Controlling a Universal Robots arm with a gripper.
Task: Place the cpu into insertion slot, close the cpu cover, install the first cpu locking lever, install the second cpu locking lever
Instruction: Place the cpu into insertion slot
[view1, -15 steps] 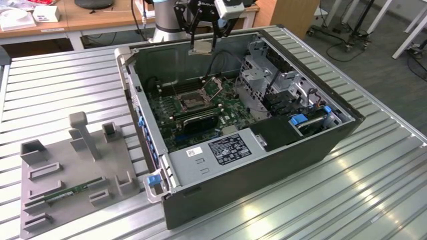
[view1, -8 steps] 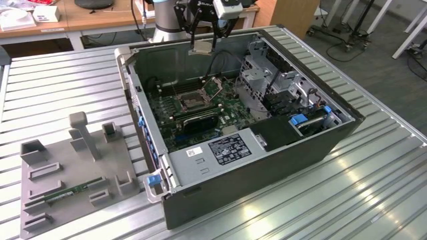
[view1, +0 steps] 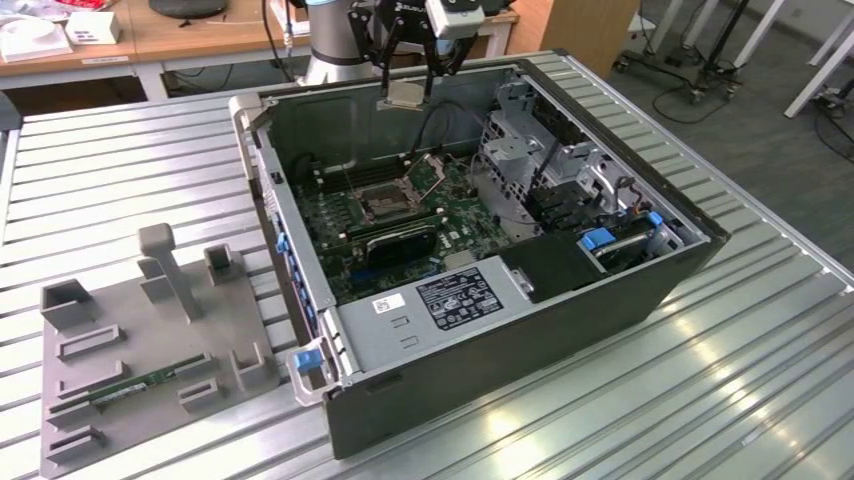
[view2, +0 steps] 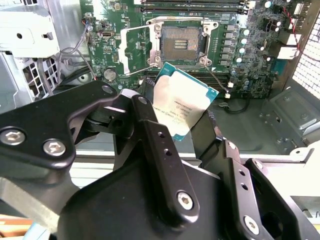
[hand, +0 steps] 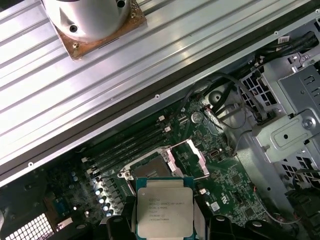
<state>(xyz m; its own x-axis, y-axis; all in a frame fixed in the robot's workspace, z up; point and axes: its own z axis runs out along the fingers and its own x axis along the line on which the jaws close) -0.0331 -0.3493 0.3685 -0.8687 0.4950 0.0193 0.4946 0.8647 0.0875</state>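
The pincer (view2: 177, 125) clamps the chip (view2: 184, 97) by 2 opposite edges, well clear of the socket (view2: 181, 42); it is likely light, stiff and fragile.

Ribbed metal table (view1: 107, 170), wooden desk (view1: 160, 40) behind (grey carpet (view1: 774, 120) beyond).

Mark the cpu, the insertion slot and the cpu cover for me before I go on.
cpu (view2: 182, 102), second wrist view, middle of its metal face.
insertion slot (view2: 181, 44), second wrist view, its dark centre.
cpu cover (hand: 200, 161), first wrist view, side bar of its open frame.
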